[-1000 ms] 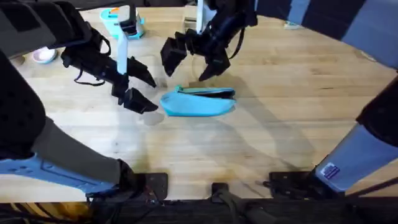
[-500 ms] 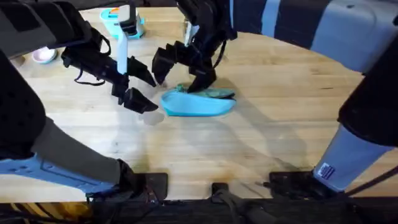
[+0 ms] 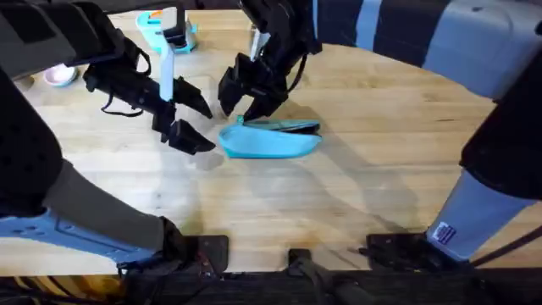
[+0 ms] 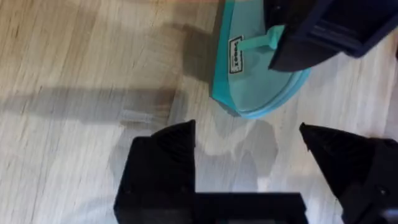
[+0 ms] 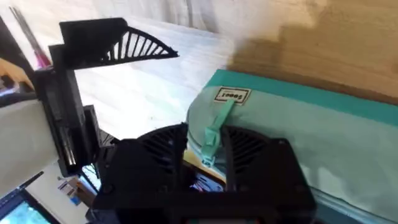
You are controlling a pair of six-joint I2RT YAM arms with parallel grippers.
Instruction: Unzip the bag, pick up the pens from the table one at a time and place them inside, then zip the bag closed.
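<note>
Seen from above: one light blue bag lying flat near the middle of the desk, with its long side running left to right. Tab end pointing toward the left arm's side, rounded belly toward the arm bases, a dark strip along the far top edge. Just to the left of it, the left gripper, with its two black fingers spread wide and nothing between them, close to the bag's end but not touching it. Right over that same end, the right gripper, reaching down from the far side. Farther back on the desk, one teal toy toaster with an orange top, and one small bowl by the left edge. Closer up from the left wrist: the bag's end lying just past the open fingers, one small white label, and one teal pull tab running in under the dark right gripper. Clearest from the right wrist: that pull tab standing up between the two ribbed fingers, which are still closing on it, with the same label just behind. Counted up: one bag, one pull tab, one label, two grippers.
</note>
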